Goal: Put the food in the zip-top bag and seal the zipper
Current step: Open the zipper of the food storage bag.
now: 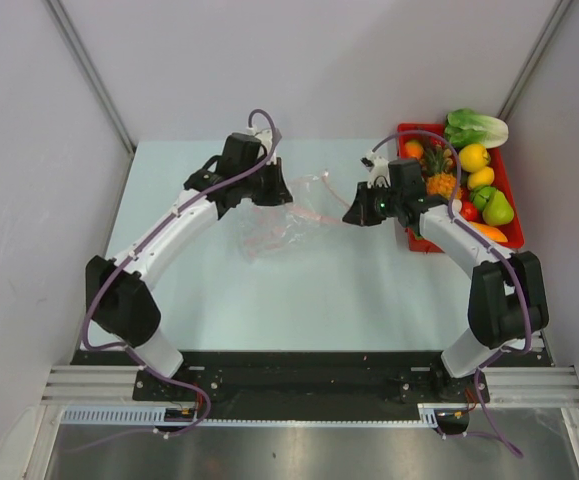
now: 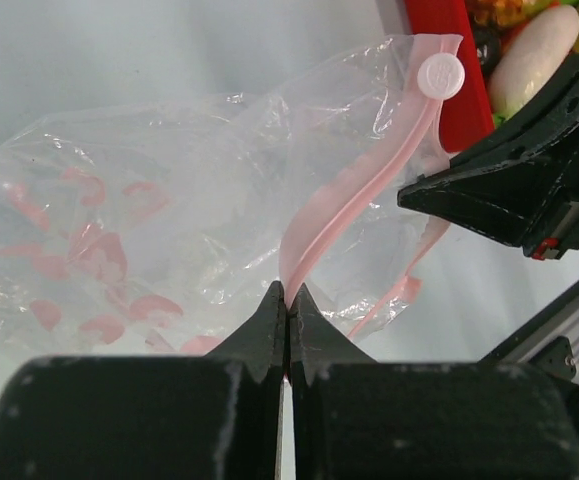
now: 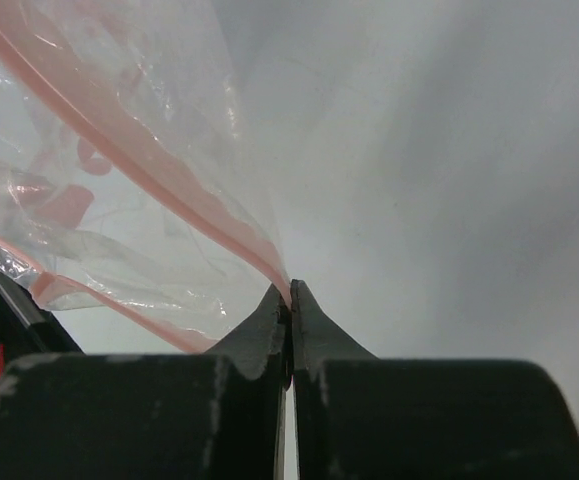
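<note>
Room: plain pale grey wall panels (image 1: 299, 60) close in the left, back and right sides, with dark seams running up at the two back corners.
Surface: a pale blue-green table (image 1: 319, 300), matte and flat; along its near edge sit a black base plate (image 1: 299, 372) and a brushed metal sheet (image 1: 299, 450).
Left gripper (image 2: 287, 295): jaws clenched, pinching the zipper at their tips.
Zip-top bag (image 2: 119, 200): crumpled clear plastic with reddish markings, spreading ahead and to the left of the left jaws; in the top view it is held up above the table between the two grippers.
Zipper (image 2: 349, 190): the pink strip rises from the left jaws and curves up to the right, ending at a round white slider (image 2: 440, 75).
Right gripper (image 3: 289, 290): jaws clenched, with the pink strip running into their tips from the upper left.
Red tray (image 1: 505, 175): on the table behind the right gripper, at the table's right edge.
Food (image 1: 469, 180): all in the tray, apart from the bag: leafy green cabbage, yellow, green, orange and red pieces, and a pineapple.
</note>
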